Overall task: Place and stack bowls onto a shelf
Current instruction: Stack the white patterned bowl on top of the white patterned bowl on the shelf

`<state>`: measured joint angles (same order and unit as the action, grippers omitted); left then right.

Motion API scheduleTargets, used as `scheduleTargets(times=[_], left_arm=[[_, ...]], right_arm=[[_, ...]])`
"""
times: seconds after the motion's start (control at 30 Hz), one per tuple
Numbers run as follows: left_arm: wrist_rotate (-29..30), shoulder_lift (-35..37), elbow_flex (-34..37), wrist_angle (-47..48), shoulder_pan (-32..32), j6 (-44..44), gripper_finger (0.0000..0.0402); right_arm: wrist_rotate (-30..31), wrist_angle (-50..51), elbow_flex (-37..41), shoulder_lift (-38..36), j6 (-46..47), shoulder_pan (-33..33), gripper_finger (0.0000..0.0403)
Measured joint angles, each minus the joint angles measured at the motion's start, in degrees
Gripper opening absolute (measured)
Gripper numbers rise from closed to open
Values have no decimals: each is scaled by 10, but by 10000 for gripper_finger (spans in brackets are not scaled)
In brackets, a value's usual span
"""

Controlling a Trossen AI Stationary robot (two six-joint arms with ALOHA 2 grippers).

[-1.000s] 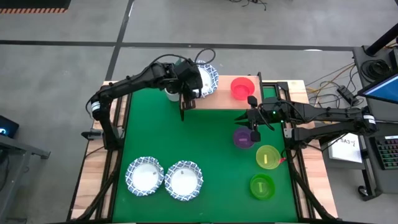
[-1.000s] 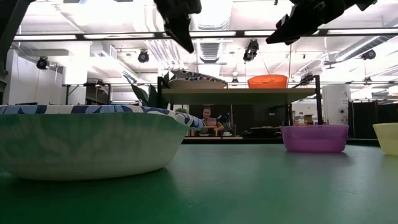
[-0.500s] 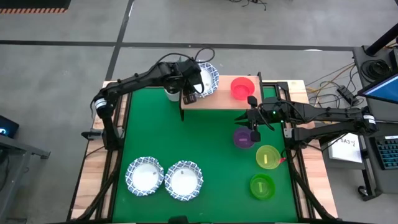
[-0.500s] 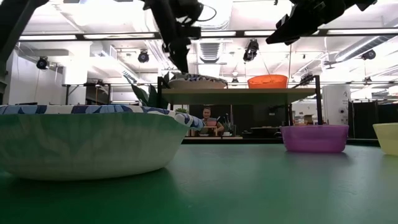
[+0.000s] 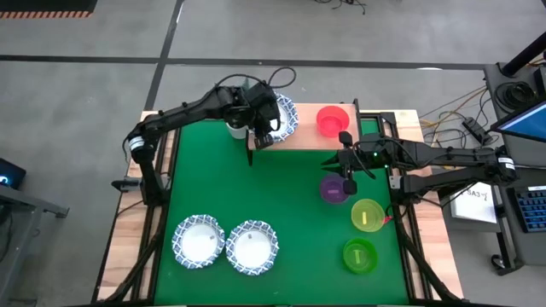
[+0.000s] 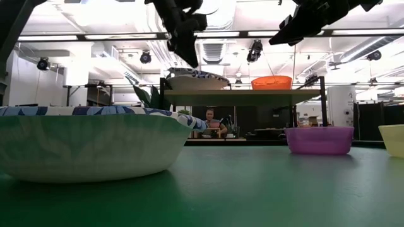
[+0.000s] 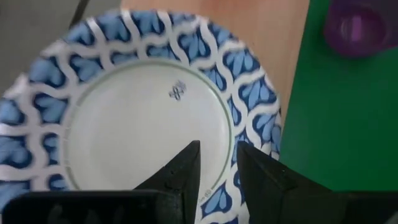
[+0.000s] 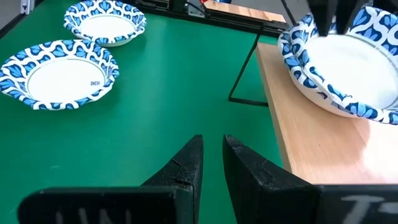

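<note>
High view | left arm's jaws [image 5: 266, 136] pinch patterned bowl [image 5: 282, 113] rim | right's [image 5: 348, 176] narrow, above purple bowl [image 5: 333, 189]

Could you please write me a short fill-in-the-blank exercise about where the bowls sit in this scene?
1. The small bowl standing on the shelf is coloured ____.
2. The number of patterned bowls resting on the green mat is ____.
3. The left hand is over the shelf's patterned bowl; the right hand hangs above the small ____ bowl.

Missing words: red; two; purple.
</note>
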<state>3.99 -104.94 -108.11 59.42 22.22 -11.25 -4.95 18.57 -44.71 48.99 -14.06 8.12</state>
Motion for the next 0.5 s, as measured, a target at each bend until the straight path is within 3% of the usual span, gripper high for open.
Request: scheduleTargets(times=[0.17, 0.37, 0.5], left_arm=[[13, 8, -42, 39, 0, -2, 86], [179, 9, -77, 141, 8, -18, 86], [176, 9, -61, 139, 30, -17, 86]], right_arm=[[0, 0, 0, 0, 0, 0, 52], [0, 1, 1, 0, 1, 0, 52], [0, 0, 2, 0, 2, 0, 52]])
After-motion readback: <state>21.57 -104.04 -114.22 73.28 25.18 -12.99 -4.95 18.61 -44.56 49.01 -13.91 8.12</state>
